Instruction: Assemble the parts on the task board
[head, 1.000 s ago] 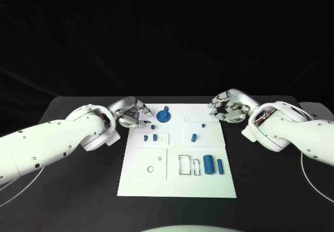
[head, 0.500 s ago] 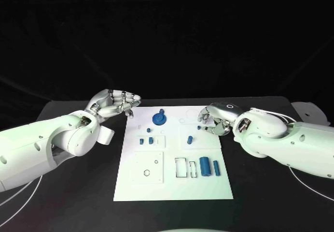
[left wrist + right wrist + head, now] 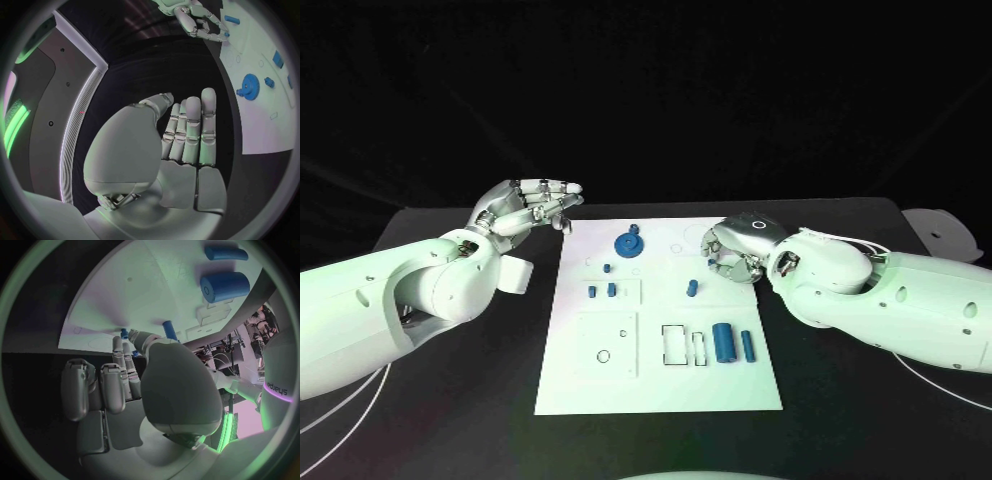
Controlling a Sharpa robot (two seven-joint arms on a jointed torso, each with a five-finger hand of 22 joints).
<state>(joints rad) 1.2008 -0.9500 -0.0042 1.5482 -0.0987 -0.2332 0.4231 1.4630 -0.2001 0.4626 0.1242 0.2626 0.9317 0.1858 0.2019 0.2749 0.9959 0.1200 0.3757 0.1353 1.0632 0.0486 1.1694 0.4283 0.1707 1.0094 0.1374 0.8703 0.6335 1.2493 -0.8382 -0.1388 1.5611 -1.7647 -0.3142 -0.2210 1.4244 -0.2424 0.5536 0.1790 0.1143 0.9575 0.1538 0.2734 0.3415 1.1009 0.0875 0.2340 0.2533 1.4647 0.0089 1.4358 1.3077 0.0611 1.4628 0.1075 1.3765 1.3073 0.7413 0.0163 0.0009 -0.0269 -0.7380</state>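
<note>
The white task board [image 3: 661,385] lies mid-table. On it are a blue gear [image 3: 630,243], a thick blue cylinder [image 3: 724,341], a slim blue cylinder [image 3: 750,344], a blue peg [image 3: 692,288] and small pegs [image 3: 593,292] on the left. My right hand [image 3: 733,250] is low over the board's far right part. Its fingertips [image 3: 120,347] and thumb close on a small blue peg [image 3: 124,332] standing there. My left hand [image 3: 524,208] is raised beside the board's far left corner, fingers straight, holding nothing. The left wrist view shows the gear [image 3: 250,86] beyond my left hand [image 3: 181,145].
A white square plate with a small hole [image 3: 606,345] and two outlined slots [image 3: 675,346] take up the board's near half. A white object [image 3: 942,232] sits at the table's far right edge. Black table [image 3: 430,420] runs along both sides of the board.
My left hand has drawn back from beside the gear, rising off the board to the left. My right hand has come down onto the board's far right part, around the small peg.
</note>
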